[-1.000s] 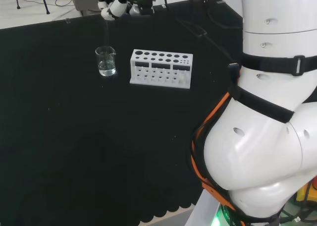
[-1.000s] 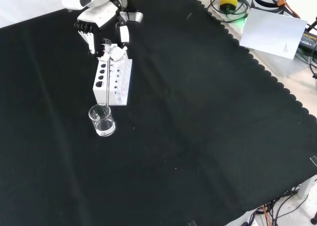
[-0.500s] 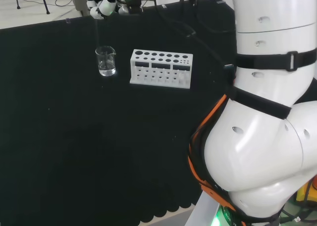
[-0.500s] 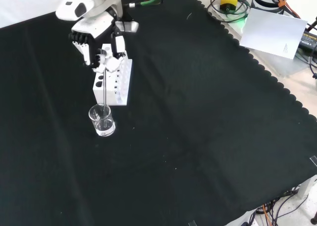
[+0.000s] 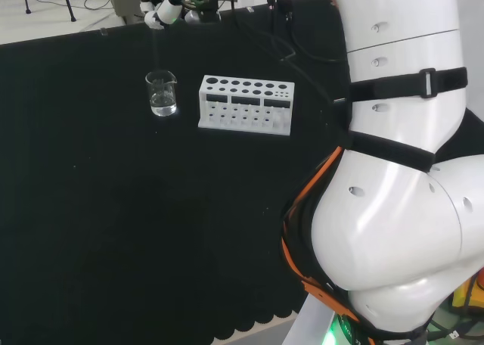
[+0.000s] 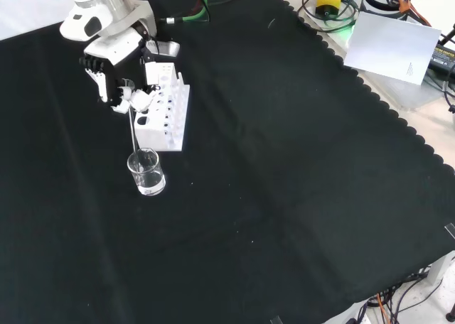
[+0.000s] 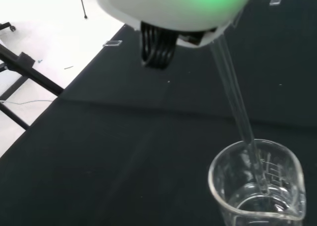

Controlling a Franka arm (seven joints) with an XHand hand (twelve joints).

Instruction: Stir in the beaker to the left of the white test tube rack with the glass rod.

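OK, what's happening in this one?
The robot's hand pinches a glass rod in its fingers. The rod slants down into the beaker, which holds a little clear liquid and stands by one end of the white test tube rack. In the wrist view its tip reaches the liquid.
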